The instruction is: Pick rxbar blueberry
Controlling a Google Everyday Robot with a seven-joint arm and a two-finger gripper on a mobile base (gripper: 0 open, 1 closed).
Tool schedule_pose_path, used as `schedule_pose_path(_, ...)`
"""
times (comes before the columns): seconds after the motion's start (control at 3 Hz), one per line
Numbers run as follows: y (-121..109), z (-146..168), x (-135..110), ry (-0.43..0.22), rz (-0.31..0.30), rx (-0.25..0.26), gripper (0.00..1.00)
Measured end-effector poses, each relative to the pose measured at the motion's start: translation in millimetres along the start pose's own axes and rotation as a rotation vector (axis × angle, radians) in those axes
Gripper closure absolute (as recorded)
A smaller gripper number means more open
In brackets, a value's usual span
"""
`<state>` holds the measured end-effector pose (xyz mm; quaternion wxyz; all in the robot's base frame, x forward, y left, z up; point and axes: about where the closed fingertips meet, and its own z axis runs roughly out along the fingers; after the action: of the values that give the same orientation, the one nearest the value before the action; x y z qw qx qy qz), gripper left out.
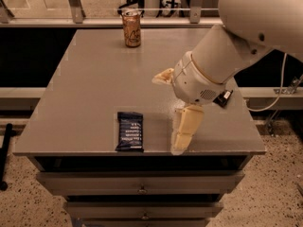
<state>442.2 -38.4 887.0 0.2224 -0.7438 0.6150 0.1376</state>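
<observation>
The rxbar blueberry (130,131) is a flat dark navy bar with white text lines. It lies on the grey table (94,84) near the front edge, left of centre. My gripper (166,113) hangs over the table just to the right of the bar, a short gap away. It is open and empty. One cream finger (184,129) points down toward the front edge and the other finger (163,76) sticks out to the left, higher up. The white arm comes in from the upper right.
A brown drink can (131,28) stands upright at the back of the table, left of centre. The table sits on a drawer cabinet (142,189). A railing runs behind it, and a cable hangs at the right (279,86).
</observation>
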Motion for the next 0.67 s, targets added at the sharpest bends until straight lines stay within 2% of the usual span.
schedule_pose_path(0.33, 4, 16, -20, 0.027, -0.204, -0.033, 0.0)
schedule_pose_path(0.67, -5, 32, -40, 0.067, -0.536, -0.096, 0.0)
